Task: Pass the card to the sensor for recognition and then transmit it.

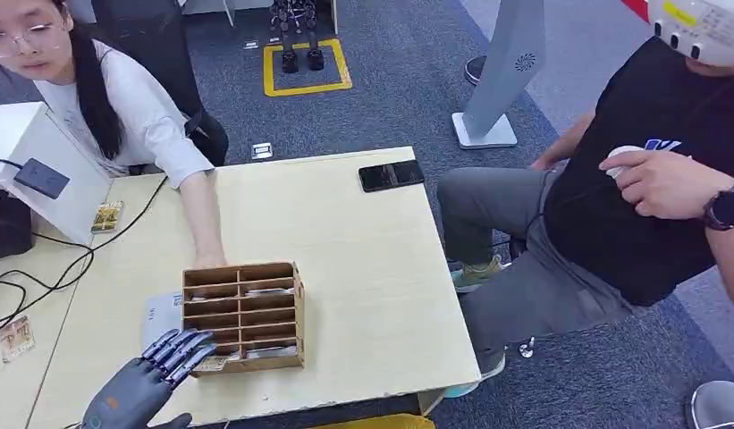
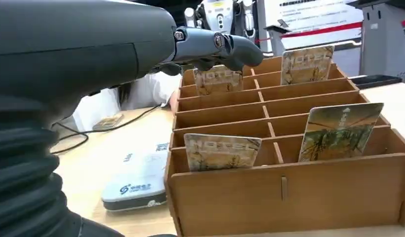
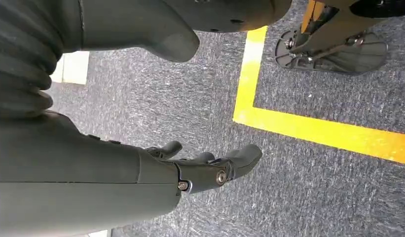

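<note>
Here the pale wooden table (image 1: 363, 259) carries everything, with a person in a white top (image 1: 139, 116) seated at its far left side, one arm stretched down behind the wooden card rack (image 1: 244, 315), and a second person in a black shirt (image 1: 649, 179) seated off to the right. The white sensor box (image 1: 37, 165) stands at the table's far left edge. The rack sits near the front edge, its slots holding several hotel cards; the nearest card (image 2: 221, 151) stands upright in the front row. The left hand (image 1: 148, 380) hovers at the rack's front left corner, fingers stretched out and apart, grasping nothing. The right hand (image 3: 205, 168) hangs over grey carpet, fingers loosely extended and empty. A black phone (image 1: 392, 175) lies at the far edge.
</note>
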